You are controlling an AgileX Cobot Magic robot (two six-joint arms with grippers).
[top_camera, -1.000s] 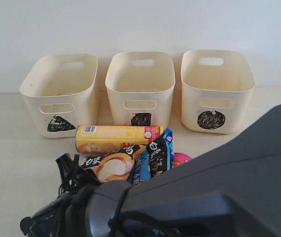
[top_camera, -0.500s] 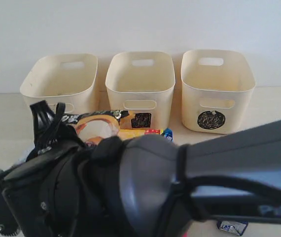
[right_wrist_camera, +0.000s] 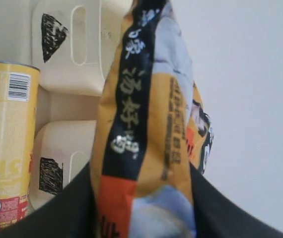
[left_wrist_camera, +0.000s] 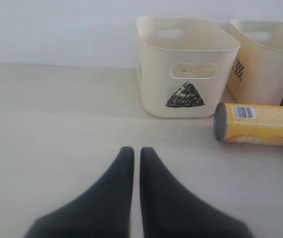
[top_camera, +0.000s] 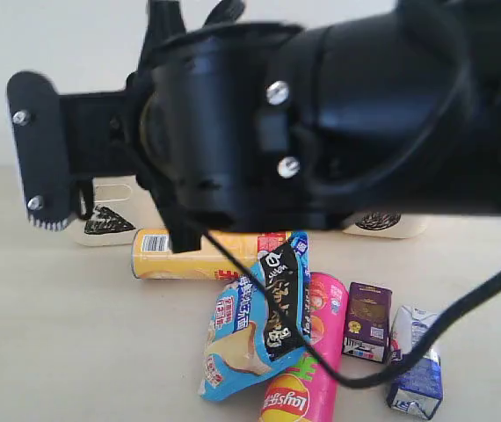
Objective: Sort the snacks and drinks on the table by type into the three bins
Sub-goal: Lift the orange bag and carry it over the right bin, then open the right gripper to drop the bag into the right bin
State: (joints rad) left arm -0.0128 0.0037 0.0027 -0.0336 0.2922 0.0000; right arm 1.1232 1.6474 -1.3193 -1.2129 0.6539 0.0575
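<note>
One pink can (top_camera: 325,308), seemingly Lay's; right end effector (right_wrist_camera: 140,193) grips orange bag (right_wrist_camera: 146,99); left (left_wrist_camera: 132,152) closed.

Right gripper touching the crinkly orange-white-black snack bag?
Touching. The right wrist view shows the right gripper with its dark fingers pressed against both sides of the crinkly orange-white-black snack bag.

On the beige table (top_camera: 57,334), a yellow chip can (top_camera: 198,254) lies sideways near the triangle bin (left_wrist_camera: 186,64). Nearer, a blue-black bag (top_camera: 255,325) overlaps a pink Lay's can (top_camera: 296,396). Right of them sit a purple carton (top_camera: 367,321) and a blue-and-white carton (top_camera: 416,365). The right gripper (right_wrist_camera: 141,198) clamps an orange-white-black bag (right_wrist_camera: 146,124) upright.
</note>
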